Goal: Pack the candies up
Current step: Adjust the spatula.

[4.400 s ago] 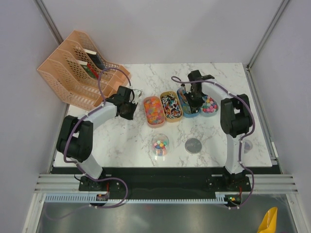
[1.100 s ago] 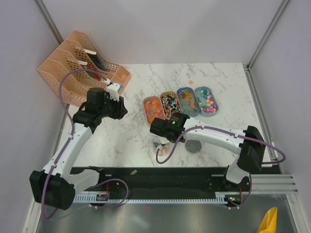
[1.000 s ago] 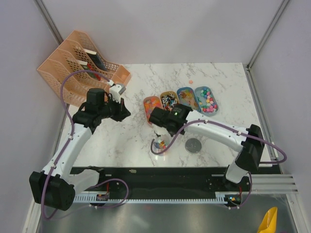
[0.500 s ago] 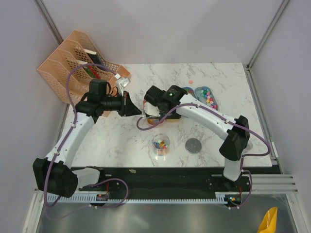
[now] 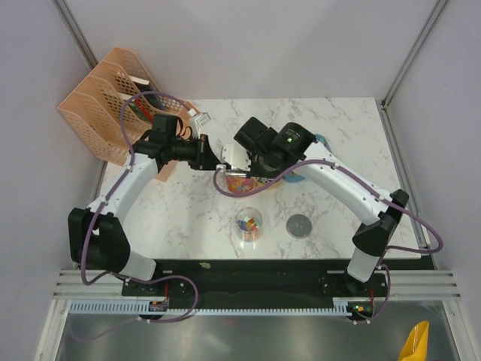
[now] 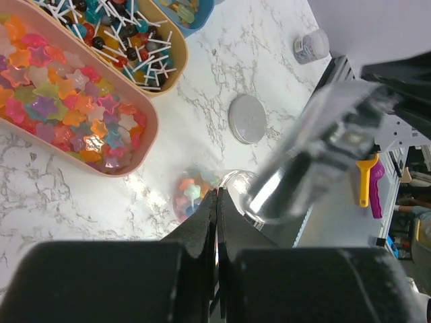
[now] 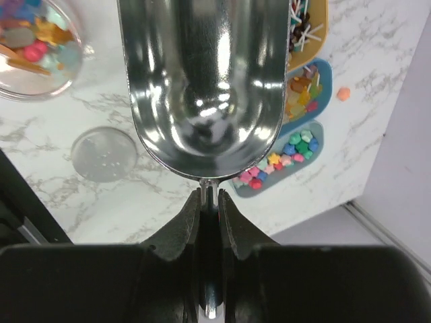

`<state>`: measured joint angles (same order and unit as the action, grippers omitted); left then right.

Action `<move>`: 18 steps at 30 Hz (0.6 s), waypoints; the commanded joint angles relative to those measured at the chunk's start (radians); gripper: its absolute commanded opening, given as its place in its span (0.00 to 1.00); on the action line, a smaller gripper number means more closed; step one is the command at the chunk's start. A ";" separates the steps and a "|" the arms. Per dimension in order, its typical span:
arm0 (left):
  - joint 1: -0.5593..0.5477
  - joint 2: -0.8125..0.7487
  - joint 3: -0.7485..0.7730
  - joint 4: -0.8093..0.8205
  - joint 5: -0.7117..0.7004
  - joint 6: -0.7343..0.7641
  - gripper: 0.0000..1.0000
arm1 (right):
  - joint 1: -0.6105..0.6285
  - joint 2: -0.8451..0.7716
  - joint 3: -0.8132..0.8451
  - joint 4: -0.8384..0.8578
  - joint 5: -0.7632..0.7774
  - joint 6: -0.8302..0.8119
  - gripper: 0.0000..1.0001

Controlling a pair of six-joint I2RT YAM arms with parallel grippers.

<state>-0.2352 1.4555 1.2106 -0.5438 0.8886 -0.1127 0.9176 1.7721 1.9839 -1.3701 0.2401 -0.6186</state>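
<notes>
My right gripper (image 7: pixel 209 195) is shut on the handle of a metal scoop (image 7: pixel 202 87), whose bowl is empty. In the top view it (image 5: pixel 250 150) hovers over the pink tray (image 5: pixel 225 180) of star candies (image 6: pixel 67 101). My left gripper (image 6: pixel 219 195) is shut and empty; in the top view it (image 5: pixel 216 159) is just left of the scoop (image 5: pixel 237 156). An open clear jar (image 5: pixel 248 223) holds a few candies (image 7: pixel 30 40). The orange tray (image 6: pixel 165 81) holds lollipops, and the blue trays hold more candies (image 7: pixel 289 151).
The jar's round lid (image 5: pixel 298 225) lies right of the jar. An orange file rack (image 5: pixel 113 98) stands at the back left. A small grey-lidded jar (image 6: pixel 311 46) sits near the table's right edge. One loose orange candy (image 7: pixel 343 93) lies behind the trays.
The right arm has swung the scoop from above the jar back and up over the trays. The left gripper has moved right, close to the scoop.
</notes>
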 commanded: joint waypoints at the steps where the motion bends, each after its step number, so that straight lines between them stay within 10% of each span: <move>1: -0.018 0.042 0.069 0.028 -0.020 -0.027 0.02 | 0.006 -0.103 0.029 0.008 -0.119 0.046 0.00; 18: -0.018 0.059 0.188 -0.010 -0.180 0.011 0.02 | -0.220 -0.169 -0.210 0.054 -0.073 0.198 0.00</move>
<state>-0.2535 1.5452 1.3762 -0.5472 0.7155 -0.1154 0.7170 1.6207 1.8130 -1.3407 0.1402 -0.4568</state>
